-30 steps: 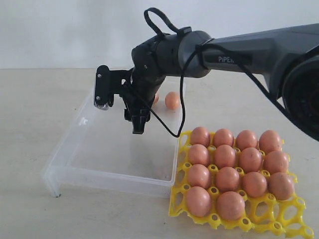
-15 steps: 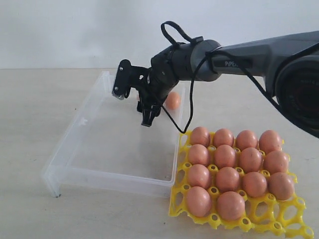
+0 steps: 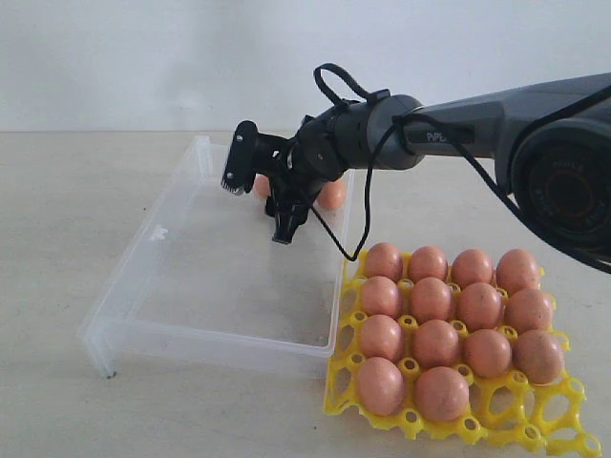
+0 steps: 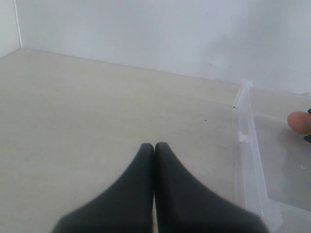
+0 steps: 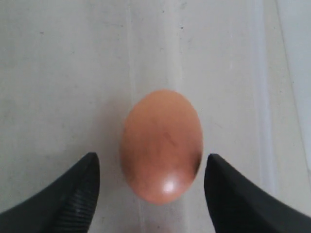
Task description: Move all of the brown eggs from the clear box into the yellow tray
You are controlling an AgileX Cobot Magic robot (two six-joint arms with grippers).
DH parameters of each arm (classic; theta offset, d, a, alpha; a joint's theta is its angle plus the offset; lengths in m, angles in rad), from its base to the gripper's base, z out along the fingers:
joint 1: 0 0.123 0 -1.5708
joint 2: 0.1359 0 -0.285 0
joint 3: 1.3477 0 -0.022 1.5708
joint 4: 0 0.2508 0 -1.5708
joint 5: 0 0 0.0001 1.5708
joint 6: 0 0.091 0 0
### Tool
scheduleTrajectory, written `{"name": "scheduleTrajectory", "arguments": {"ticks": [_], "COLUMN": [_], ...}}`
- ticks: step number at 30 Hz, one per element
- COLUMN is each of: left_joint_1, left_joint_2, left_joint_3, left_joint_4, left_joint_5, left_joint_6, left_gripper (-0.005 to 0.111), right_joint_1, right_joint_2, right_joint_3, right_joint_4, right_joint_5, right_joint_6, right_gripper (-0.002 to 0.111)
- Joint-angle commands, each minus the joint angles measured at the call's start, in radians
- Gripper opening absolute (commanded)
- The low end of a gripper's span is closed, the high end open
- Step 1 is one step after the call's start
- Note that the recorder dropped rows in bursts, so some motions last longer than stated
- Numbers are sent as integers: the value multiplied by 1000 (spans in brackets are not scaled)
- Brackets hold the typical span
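The right pincer (image 3: pixel 258 203) hung released over the far end of the box (image 3: pixel 191 286), jaws either side of an egg (image 5: pixel 161 145) without touching it. It was best lowered straight and closed gently on the egg's middle, since the egg could roll. A second egg (image 3: pixel 331 195) lay just beside, near the far wall. The tray (image 3: pixel 571 387) held fourteen, with two front cups bare. The left pincer (image 4: pixel 154 150) sat clenched over the tabletop (image 4: pixel 73 121) — well apart.

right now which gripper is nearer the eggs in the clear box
Right. The right gripper hangs open at an egg in the clear box; the left gripper sits shut outside it.
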Motion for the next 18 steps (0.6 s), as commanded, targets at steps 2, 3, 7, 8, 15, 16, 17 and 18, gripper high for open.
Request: {"name": "scheduleTrajectory", "arguments": {"ticks": [2,3,7,8,15,16,17,18], "left_joint_1": [-5,-5,-5,-5,-5,-5,-5,-5], "left_joint_2": [3,3,3,3,3,3,3,3], "left_joint_3": [0,0,0,0,0,0,0,0], "left_joint_4": [-7,-7,-7,-7,-7,-7,-7,-7], "left_joint_5": [1,1,1,1,1,1,1,1], "left_joint_6": [-7,-7,-7,-7,-7,-7,-7,-7], "left_gripper": [-4,-4,-4,-4,-4,-4,-4,-4], "right_joint_1": [-3,-3,-3,-3,-3,-1,-1,1], "right_joint_2": [8,8,8,8,3,1,-4,-10], "right_joint_3": [0,0,0,0,0,0,0,0], "right_joint_4": [-9,-7,-2,-2,2,2,2,2], "right_joint_5": [5,4,4,6,72,87,110,130], "right_joint_6": [10,24,53,53,93,107,119,130], "right_gripper": [54,48,23,17,0,0,0,0]}}
